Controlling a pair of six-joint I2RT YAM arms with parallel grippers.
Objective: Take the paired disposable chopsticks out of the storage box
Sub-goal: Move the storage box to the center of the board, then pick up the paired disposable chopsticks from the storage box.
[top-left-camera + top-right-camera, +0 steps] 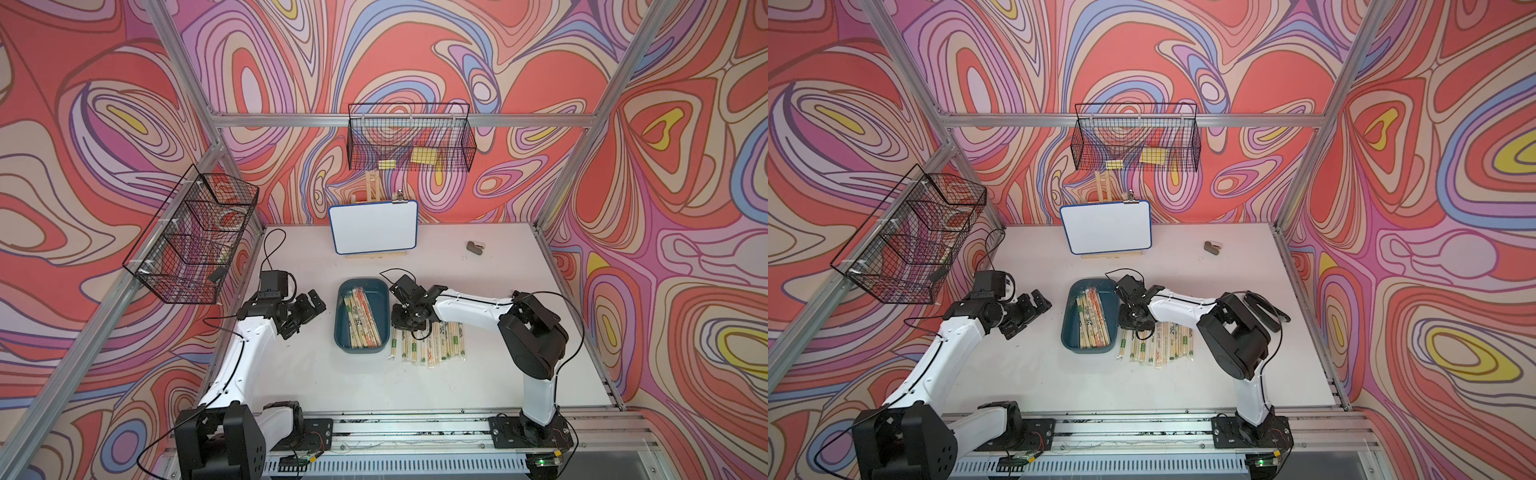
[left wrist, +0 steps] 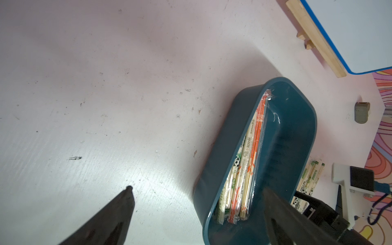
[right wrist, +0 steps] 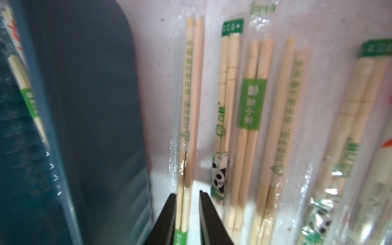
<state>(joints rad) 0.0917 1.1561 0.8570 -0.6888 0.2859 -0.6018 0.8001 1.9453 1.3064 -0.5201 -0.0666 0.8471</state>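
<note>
**Item:** the paired disposable chopsticks (image 1: 361, 316).
**Location:** one sheaf lies in the storage box (image 1: 380, 299), against its left side. A row of removed pairs (image 1: 432, 340) lies on the worktop (image 1: 478, 291), just right of the box.
**Long axis:** near-to-far, away from the robot and along the box's length, for sheaf and row alike.
**Right claw** (image 3: 187, 193): points down over the row's box-side end. Its jaws are narrowly parted astride one sleeved pair (image 3: 188, 106) that rests on the worktop unclamped. The sheaf lies just to its left, over the box wall. The forearm reaches in from the right, wrist bent down.
**Left claw** (image 2: 197, 189): spread wide and empty, raised left of the box and tilted toward it.
**Judgement:** both claws are near; the right looks closer.
</note>
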